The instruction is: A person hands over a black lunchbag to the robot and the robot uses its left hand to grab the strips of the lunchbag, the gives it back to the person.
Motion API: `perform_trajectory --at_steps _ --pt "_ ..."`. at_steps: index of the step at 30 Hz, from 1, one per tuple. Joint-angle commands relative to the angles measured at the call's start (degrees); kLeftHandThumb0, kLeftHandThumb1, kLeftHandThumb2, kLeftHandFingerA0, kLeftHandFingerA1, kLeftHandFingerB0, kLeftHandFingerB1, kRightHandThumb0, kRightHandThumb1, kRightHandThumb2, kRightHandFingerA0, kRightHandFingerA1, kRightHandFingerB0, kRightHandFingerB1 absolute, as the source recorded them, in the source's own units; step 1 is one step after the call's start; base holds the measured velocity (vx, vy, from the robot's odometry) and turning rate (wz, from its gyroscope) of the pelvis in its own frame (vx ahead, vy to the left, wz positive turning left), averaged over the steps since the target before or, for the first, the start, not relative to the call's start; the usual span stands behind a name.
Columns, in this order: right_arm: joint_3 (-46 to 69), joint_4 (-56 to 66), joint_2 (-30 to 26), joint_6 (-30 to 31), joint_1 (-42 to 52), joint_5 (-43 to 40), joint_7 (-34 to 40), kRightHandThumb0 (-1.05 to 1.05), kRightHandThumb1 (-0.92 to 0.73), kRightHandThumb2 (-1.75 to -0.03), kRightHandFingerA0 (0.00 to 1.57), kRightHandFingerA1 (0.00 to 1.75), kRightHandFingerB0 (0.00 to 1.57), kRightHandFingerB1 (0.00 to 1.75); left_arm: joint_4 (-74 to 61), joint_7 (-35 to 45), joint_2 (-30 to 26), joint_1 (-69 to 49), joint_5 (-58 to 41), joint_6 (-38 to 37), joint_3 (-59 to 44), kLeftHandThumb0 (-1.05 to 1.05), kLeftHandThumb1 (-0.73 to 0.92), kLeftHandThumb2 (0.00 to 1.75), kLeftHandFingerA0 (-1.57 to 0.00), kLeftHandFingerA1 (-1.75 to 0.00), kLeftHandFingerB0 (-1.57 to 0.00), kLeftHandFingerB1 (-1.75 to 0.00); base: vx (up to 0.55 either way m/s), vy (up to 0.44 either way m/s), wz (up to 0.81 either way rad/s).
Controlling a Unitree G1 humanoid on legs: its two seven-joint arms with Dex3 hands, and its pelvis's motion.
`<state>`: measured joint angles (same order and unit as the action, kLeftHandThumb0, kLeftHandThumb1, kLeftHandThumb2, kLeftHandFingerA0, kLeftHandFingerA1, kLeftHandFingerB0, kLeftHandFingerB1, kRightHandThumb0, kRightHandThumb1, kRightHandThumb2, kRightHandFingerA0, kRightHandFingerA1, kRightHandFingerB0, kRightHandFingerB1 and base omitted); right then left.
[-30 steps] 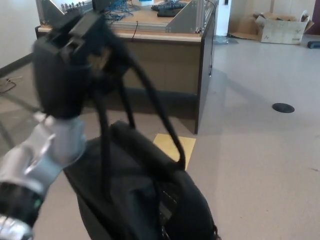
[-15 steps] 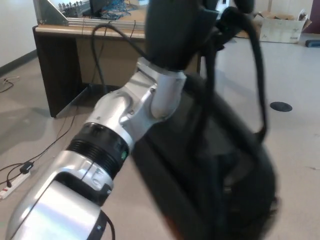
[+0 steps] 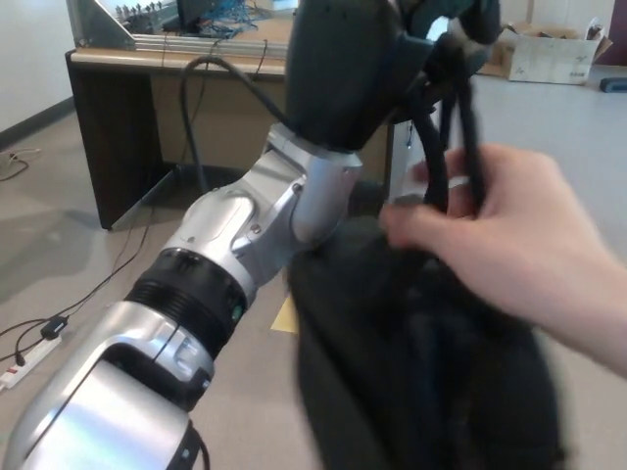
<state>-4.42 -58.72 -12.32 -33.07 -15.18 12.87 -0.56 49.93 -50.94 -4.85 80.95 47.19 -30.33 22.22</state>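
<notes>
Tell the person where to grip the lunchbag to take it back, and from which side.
Grip the straps just below the left hand, reaching in from the right as the person's hand does. The straps run taut and upright above the hanging lunchbag, leaving that stretch free.

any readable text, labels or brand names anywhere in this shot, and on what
None can be read.
Cardboard box at the top right: faint dark marks, too small and blurred to read.
Black lunchbag, its straps, the left robot hand and the silver forearm: no lettering visible.
</notes>
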Motion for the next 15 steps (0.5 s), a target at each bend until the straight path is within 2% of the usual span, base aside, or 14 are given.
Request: perform_trajectory --at_steps 1,4,5,6,7,8,9,10,15 --pt "0.2 -0.4 -0.2 -0.7 -0.3 -0.3 0.9 -0.74 -0.64 -1.01 0.36 0.54 0.26 0.47 -0.6 -0.2 -1.0 -0.8 0.0 0.3 0.4 -0.26 0.53 0.54 -0.81 -1.74 -0.67 -1.58 0.0 0.0 0.0" --pt "0.1 -0.9 -0.3 -0.7 -0.5 0.0 1.0 -0.75 -0.65 -1.02 0.36 0.54 0.26 0.46 -1.4 0.6 -0.8 -1.5 -0.4 0.2 0.4 -0.31 0.53 0.56 -0.82 -1.71 -0.69 -1.55 0.0 0.0 0.0" --pt "0.1 -0.9 -0.4 -0.7 -0.4 0.0 0.9 -0.75 -0.65 -1.02 0.36 0.54 0.26 0.46 -1.9 2.6 -0.7 -1.9 -1.6 -0.1 0.1 -0.41 0.41 0.78 -1.09 -1.39 -0.78 -1.2 0.0 0.0 0.0" --pt "0.1 -0.9 -0.5 -0.8 -0.3 0.0 0.8 -0.75 -0.65 -1.02 0.36 0.54 0.26 0.46 -2.2 4.1 -0.5 -2.3 -2.6 -0.6 -0.1 -0.41 0.41 0.78 -1.09 -1.39 -0.78 -1.2 0.0 0.0 0.0" --pt "0.2 -0.9 -0.5 -0.8 -0.2 -0.1 0.7 -0.73 -0.64 -1.02 0.36 0.54 0.26 0.46 -3.2 6.7 -0.6 -2.8 -3.5 -0.4 -0.2 -0.56 0.54 0.57 -0.61 -0.66 -0.55 -0.42 0.0 0.0 0.0" --pt "0.2 -0.7 -0.4 -0.7 -0.2 -0.3 0.5 -0.77 -0.66 -1.02 0.36 0.54 0.26 0.46 -6.0 15.0 -0.9 -4.2 -5.9 1.3 -0.2 -0.87 0.5 0.9 0.0 0.0 0.0 -0.04 0.0 0.0 0.0" --pt "0.2 -0.5 -0.5 -0.6 -0.2 -0.3 0.3 -0.77 -0.66 -1.02 0.36 0.54 0.26 0.46 -8.0 21.0 -1.2 -5.2 -7.5 2.9 -0.1 -0.87 0.5 0.9 0.0 0.0 0.0 -0.04 0.0 0.0 0.0" --pt "0.2 -0.4 -0.5 -0.6 -0.2 -0.3 0.2 -0.76 -0.66 -1.02 0.36 0.54 0.25 0.46 -10.2 25.7 -1.5 -6.1 -8.3 4.9 0.1 -0.96 0.67 0.6 0.0 0.0 0.0 0.0 0.0 0.0 0.0" --pt "0.4 -0.4 -0.6 -0.5 -0.2 -0.5 0.1 -0.7 -0.62 -1.02 0.36 0.54 0.23 0.46 -16.0 31.1 -3.0 -8.3 -8.8 6.2 0.2 -1.03 0.7 0.62 0.0 0.0 0.0 0.0 0.0 0.0 0.0"
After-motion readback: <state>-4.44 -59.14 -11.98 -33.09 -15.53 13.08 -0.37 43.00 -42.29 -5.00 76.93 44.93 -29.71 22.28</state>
